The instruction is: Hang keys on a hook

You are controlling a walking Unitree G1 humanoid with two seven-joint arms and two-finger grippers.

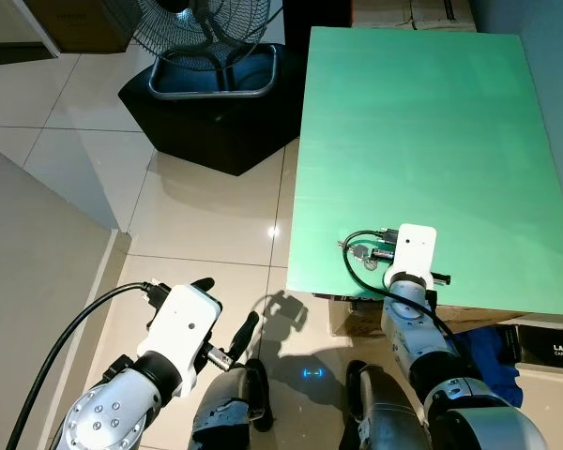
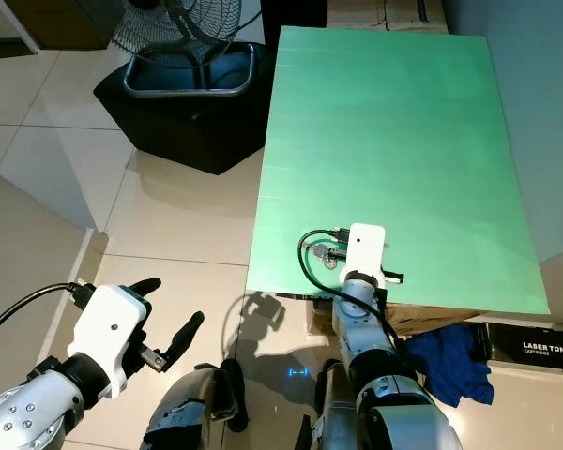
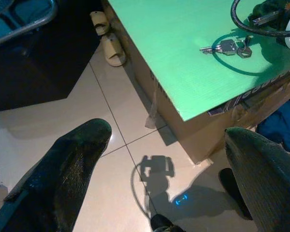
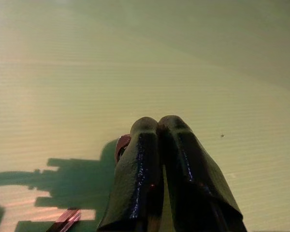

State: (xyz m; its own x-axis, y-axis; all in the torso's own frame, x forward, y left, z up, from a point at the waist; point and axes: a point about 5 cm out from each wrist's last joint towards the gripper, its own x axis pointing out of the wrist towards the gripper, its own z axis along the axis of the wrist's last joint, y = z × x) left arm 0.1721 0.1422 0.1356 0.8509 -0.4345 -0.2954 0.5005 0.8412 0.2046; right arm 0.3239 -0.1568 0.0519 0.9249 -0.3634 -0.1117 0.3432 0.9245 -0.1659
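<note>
as we look down from the head, our right gripper (image 1: 387, 251) rests on the green board (image 1: 432, 122) beside the keys (image 1: 357, 251). left wrist: left gripper (image 3: 166, 169) spread wide over floor, keys (image 3: 227, 47) lying lengthwise. right wrist: fingers (image 4: 140, 169) pinched together, something red beside them.

A green board (image 1: 413, 141) is lying across cardboard boxes (image 3: 203, 130), a fan (image 1: 206, 37) is standing on a black stool (image 1: 211, 117), sandals (image 3: 108, 41) and blue cloth (image 2: 450, 361) are lying on tiles.
</note>
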